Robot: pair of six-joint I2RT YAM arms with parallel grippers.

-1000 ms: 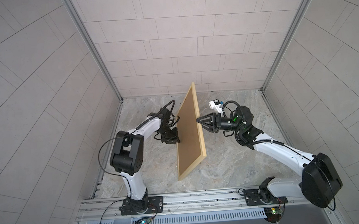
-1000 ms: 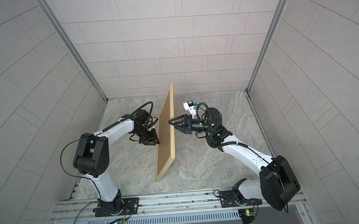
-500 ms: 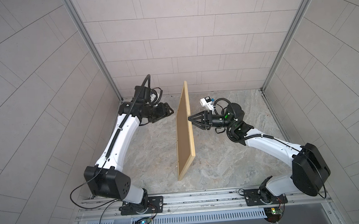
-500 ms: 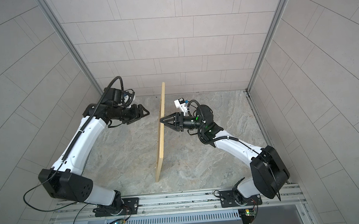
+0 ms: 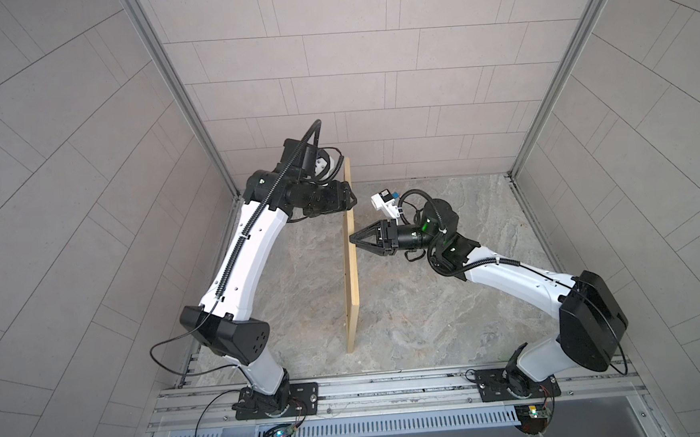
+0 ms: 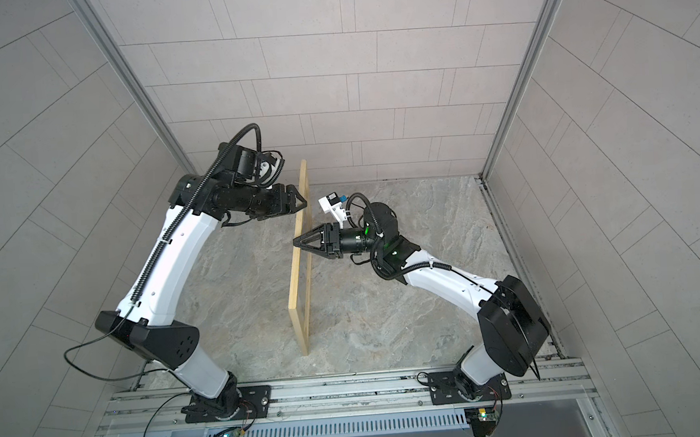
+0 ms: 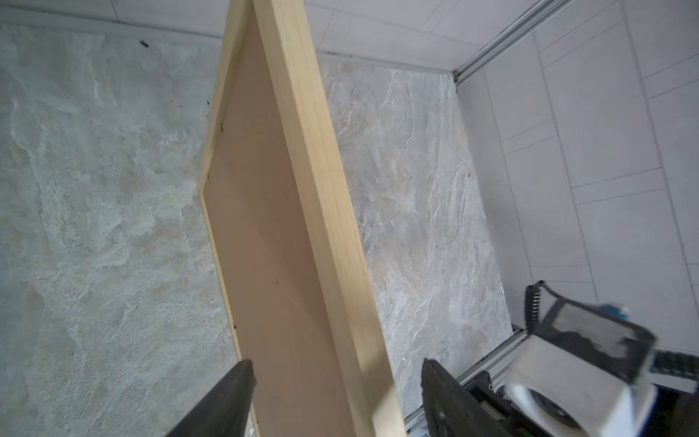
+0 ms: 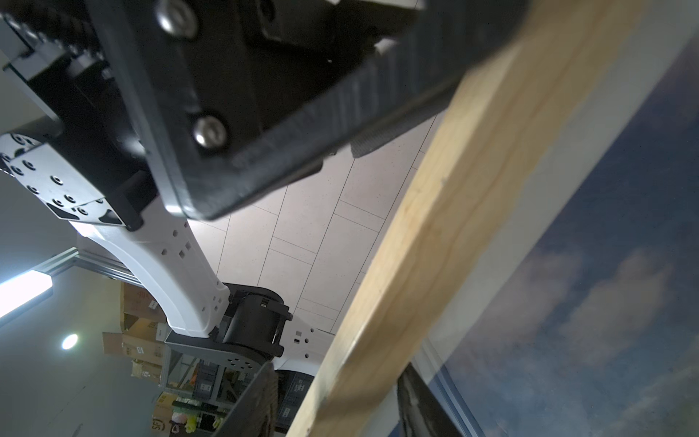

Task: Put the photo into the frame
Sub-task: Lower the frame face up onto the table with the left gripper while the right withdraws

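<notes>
Standing on edge, one frame [image 5: 351,277] holds one photo [image 8: 605,283], right gripper [image 5: 351,237] clamping.

Both top views: bright, even, diffuse light, no glare, sharp throughout. Only faint soft shadows on grey-beige marbled stone floor [image 5: 428,306] [image 6: 387,309]. Wide-angle lens bends grey tiled walls [image 5: 68,203] toward pic edges.

Left wrist view: bright, floor washed pale. left gripper [image 7: 336,362] fingers [image 7: 227,401] out of focus. White-and-black camera block [image 7: 590,363] smeared w/ motion blur.

Right wrist view: dim, backlit. White strip light [image 8: 22,293] and round lamp [image 8: 70,341] blown out. Pale wood frame [image 8: 435,246] and blue sky-and-cloud photo [image 8: 605,302] soft, esp. nearest the lens.
</notes>
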